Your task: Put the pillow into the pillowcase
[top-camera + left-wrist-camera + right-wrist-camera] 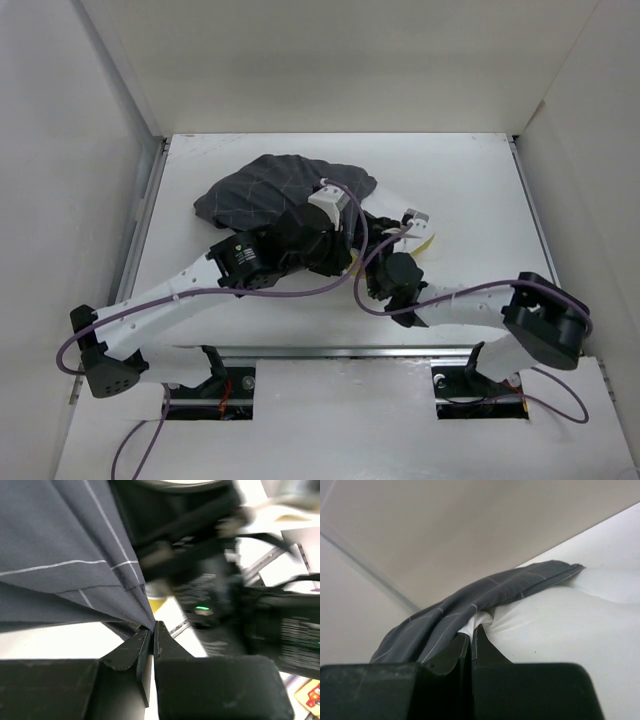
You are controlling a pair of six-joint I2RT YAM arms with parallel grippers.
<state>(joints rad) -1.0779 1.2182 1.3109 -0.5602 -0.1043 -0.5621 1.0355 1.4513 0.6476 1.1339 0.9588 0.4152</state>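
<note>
Looking down from above, we see the pillowcase (270, 190) bunched in a dark heap on the white table (470, 170). Both arms crowd over its near right side and block what lies there, so only a sliver of yellow shows just right of the pillowcase. Our wrist cameras fill in the rest. The left gripper (152, 626) is clamped tight on a gathered fold of the pillowcase, with the right arm's blurred black body just beyond that fold. The right gripper (471, 630) is closed too, its tips where the pillowcase hem lies over the plump white pillow (560, 625). Which cloth it pinches we cannot tell.
</note>
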